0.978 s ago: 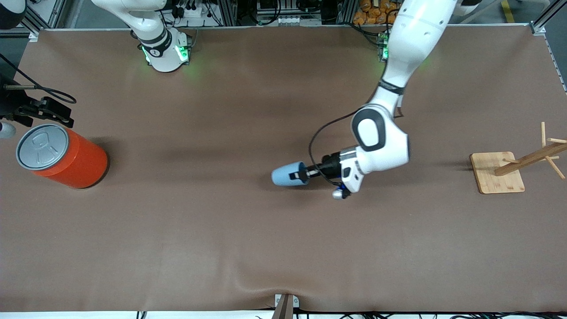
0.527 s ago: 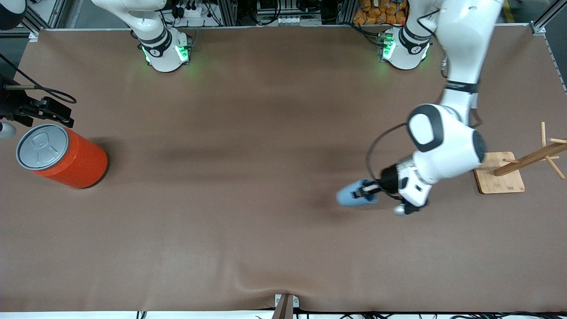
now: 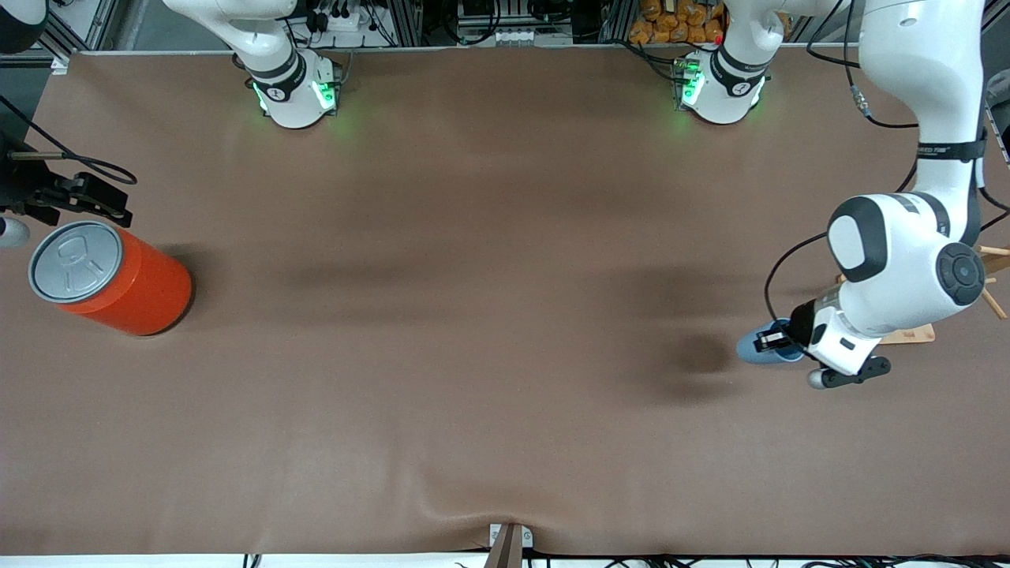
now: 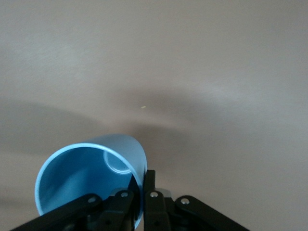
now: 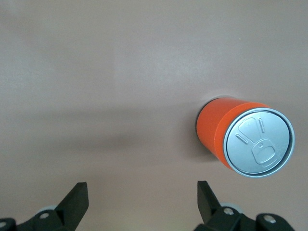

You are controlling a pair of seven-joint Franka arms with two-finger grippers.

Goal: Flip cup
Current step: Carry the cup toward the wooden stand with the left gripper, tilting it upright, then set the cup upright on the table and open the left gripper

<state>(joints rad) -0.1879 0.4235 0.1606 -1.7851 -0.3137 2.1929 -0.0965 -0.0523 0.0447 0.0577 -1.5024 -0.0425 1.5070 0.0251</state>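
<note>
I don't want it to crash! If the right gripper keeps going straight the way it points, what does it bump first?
Probably just the bare brown table. The right gripper is open, and the orange canister sits off to one side of its line.

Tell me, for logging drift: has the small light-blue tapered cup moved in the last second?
Yes. Held in the left claw, the light-blue cup travelled from mid-table toward the wooden rack's base.

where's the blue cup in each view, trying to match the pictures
Front view: cup held in the left gripper, above the brown table cover, beside the wooden rack base.
Left wrist view: cup, mouth toward the camera, a finger on its rim.
Right wrist view: not in it.
Shared landmark: the brown table cover.
</note>
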